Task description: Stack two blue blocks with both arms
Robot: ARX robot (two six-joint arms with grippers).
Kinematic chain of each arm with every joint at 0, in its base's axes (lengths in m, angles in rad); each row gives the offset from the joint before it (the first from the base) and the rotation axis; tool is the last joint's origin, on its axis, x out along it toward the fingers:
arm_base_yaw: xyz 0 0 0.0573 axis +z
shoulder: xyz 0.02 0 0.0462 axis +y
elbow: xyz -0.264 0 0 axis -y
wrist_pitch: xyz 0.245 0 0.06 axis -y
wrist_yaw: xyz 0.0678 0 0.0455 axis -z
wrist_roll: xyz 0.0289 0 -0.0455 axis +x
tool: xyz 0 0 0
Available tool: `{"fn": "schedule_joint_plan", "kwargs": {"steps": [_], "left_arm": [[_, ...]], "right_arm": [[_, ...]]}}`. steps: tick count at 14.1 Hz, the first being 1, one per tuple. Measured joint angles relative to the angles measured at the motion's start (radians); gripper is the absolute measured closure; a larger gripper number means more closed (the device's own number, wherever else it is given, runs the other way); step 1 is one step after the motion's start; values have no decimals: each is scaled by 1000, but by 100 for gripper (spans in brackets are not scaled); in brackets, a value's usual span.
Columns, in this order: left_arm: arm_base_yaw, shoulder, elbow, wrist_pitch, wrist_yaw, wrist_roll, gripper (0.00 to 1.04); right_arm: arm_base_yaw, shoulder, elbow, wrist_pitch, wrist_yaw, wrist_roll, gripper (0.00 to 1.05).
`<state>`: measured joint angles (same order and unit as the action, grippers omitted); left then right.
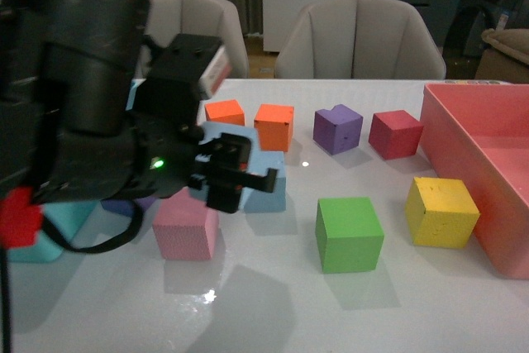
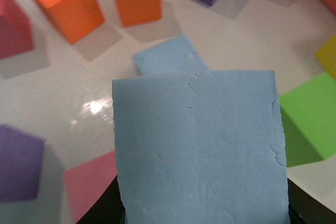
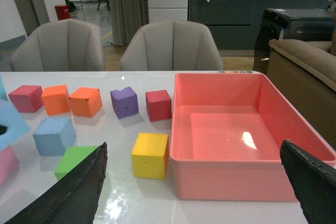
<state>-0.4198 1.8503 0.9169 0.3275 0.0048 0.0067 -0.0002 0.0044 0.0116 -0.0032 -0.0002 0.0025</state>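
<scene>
Now the left gripper [image 2: 205, 211] is closed on the upper blue block [image 2: 197, 150], and its black fingers [image 2: 102, 214] press two opposite sides. This block hangs in the air to the left of the lower blue block [image 2: 168, 59], which rests on the white table [image 2: 252, 56]; whether the two touch I cannot tell. The right gripper [image 3: 193, 150] is spread wide and faces the pink bin [image 3: 236, 179]. This bin stands well to the right of the lower blue block, beyond a green cube [image 1: 349, 234] and a yellow cube [image 1: 442, 212]. It is open side up, and only its own shiny floor shows inside. Left of the lower blue block a turquoise bin [image 1: 58, 221] is mostly hidden by the left arm [image 1: 74, 80], so its content I cannot see.
</scene>
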Motion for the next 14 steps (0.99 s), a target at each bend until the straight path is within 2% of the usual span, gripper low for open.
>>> {"fn": "schedule_joint_plan", "kwargs": {"steps": [3,6,9,14], "left_arm": [[-24,164,280,-179,79,117,57],[-10,253,449,-277,82,168,58],[24,305,538,-332,112,176,58],[55,359,549,-325,124,133,58]], "right_arm": [[0,0,0,0,0,0,6],[0,0,0,0,0,0,6],[0,0,0,0,0,0,6],[0,0,0,0,0,0,6]]}}
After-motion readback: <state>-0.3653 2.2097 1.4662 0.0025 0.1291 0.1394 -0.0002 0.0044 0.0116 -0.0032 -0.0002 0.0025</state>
